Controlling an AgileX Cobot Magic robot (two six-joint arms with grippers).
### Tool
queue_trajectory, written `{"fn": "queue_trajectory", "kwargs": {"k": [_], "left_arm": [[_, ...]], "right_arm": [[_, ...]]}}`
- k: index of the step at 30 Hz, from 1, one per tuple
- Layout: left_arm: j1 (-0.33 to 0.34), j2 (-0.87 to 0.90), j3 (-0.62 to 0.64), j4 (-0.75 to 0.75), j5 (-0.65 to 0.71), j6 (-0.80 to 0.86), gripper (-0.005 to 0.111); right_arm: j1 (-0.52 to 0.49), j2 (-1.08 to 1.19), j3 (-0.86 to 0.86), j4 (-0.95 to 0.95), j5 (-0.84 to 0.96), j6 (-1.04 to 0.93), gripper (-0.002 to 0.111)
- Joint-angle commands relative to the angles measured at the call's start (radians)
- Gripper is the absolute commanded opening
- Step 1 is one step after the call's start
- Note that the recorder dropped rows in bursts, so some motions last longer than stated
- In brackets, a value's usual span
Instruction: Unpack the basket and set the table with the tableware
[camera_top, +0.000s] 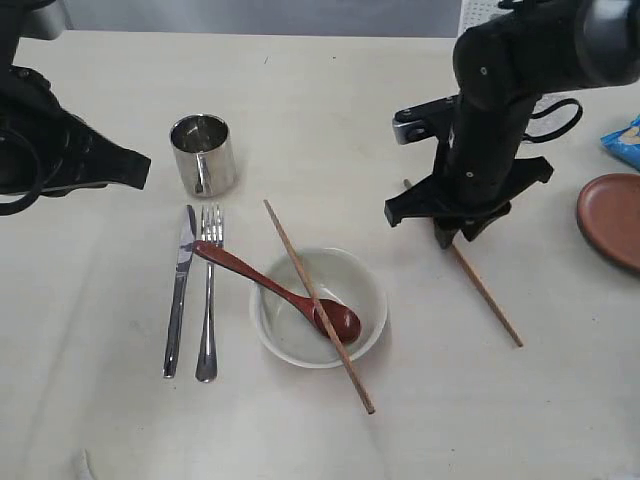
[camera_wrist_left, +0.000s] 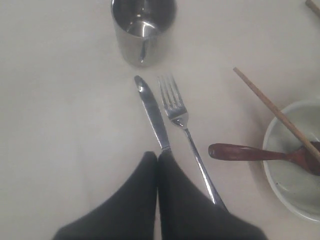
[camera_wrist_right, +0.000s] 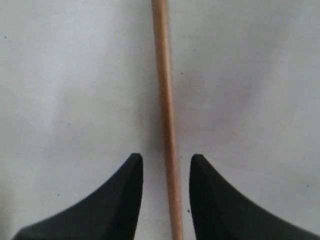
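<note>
Setting mostly laid out. The knife (camera_top: 180, 290) and fork (camera_top: 208, 300) lie side by side on the counter (camera_top: 100, 410), just below the steel mug (camera_top: 203, 155). The cream bowl (camera_top: 372, 300) sits just right of them. The wooden spoon (camera_top: 270, 288) leans over the rim into the bowl, its handle end reaching the fork's neck. One chopstick (camera_top: 283, 240) lies slanted across the bowl (parked, not paired, I'd say).

The second chopstick (camera_top: 492, 298) lies flat on the counter, well apart from its mate, which is likely why the right arm is on it. The right pincer (camera_wrist_right: 166, 157) points straight down over it, jaws partly apart, one on each side of the stick. A gap shows on both sides, so no grip yet.

The left pincer (camera_wrist_left: 157, 156) has its tips pressed together and is empty, hovering high to the left of the mug and cutlery.

The brown plate (camera_top: 612, 220) is at the right edge near the blue snack bag (camera_top: 624, 142). A sliver of the white basket (camera_top: 478, 14) shows at the far edge.
</note>
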Motion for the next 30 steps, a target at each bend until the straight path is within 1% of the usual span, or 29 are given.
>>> {"fn": "queue_trajectory", "kwargs": {"k": [1, 5, 16, 18, 19, 20, 26, 30], "left_arm": [[0.0, -0.008, 0.006, -0.012, -0.009, 0.003, 0.0], [0.0, -0.008, 0.006, -0.012, -0.009, 0.003, 0.0], [0.0, -0.008, 0.006, -0.012, -0.009, 0.003, 0.0], [0.0, -0.008, 0.006, -0.012, -0.009, 0.003, 0.0], [0.0, -0.008, 0.006, -0.012, -0.009, 0.003, 0.0], [0.0, -0.008, 0.006, -0.012, -0.009, 0.003, 0.0], [0.0, -0.008, 0.006, -0.012, -0.009, 0.003, 0.0], [0.0, -0.008, 0.006, -0.012, -0.007, 0.003, 0.0]], "right_arm": [[-0.009, 0.024, 0.0, 0.0, -0.051, -0.041, 0.032], [-0.009, 0.044, 0.0, -0.032, -0.062, -0.032, 0.032], [-0.009, 0.137, 0.0, -0.032, -0.063, -0.066, 0.031], [-0.009, 0.141, 0.0, -0.032, -0.045, -0.089, 0.019], [-0.009, 0.141, 0.0, -0.032, -0.039, -0.096, 0.011], [-0.006, 0.141, 0.0, -0.032, -0.028, -0.098, 0.0], [-0.004, 0.12, 0.0, -0.023, 0.018, -0.097, 0.0], [0.0, 0.041, 0.0, 0.058, 0.031, -0.095, 0.0]]}}
